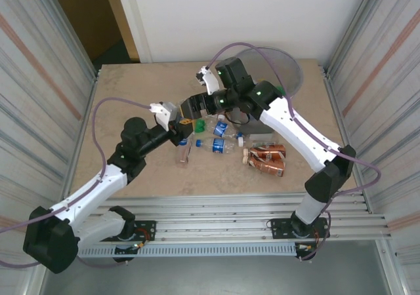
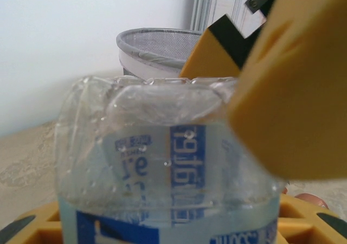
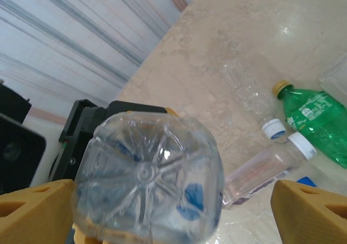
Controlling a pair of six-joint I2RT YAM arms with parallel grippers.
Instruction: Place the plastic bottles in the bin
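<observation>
My left gripper [image 1: 178, 130] is shut on a clear plastic bottle with a blue label [image 2: 162, 168], held above the table's middle. My right gripper [image 3: 171, 211] faces that bottle's ribbed base [image 3: 149, 179] and is open. One yellow finger [image 3: 32, 211] stands close on one side and the other further off, a gap showing on the right. The round grey bin [image 1: 292, 72] stands at the far right corner, behind the right arm, and its rim [image 2: 157, 40] rises beyond the held bottle. More bottles lie on the table: blue-labelled [image 1: 219, 145], brown-labelled [image 1: 266, 158], green [image 3: 320, 119].
Two clear bottles [image 3: 246, 92] [image 3: 271, 162] lie on the beige tabletop under the grippers. Striped curtains close in both sides. A white wall runs along the back. The arms' bases sit on rails at the near edge [image 1: 216, 223].
</observation>
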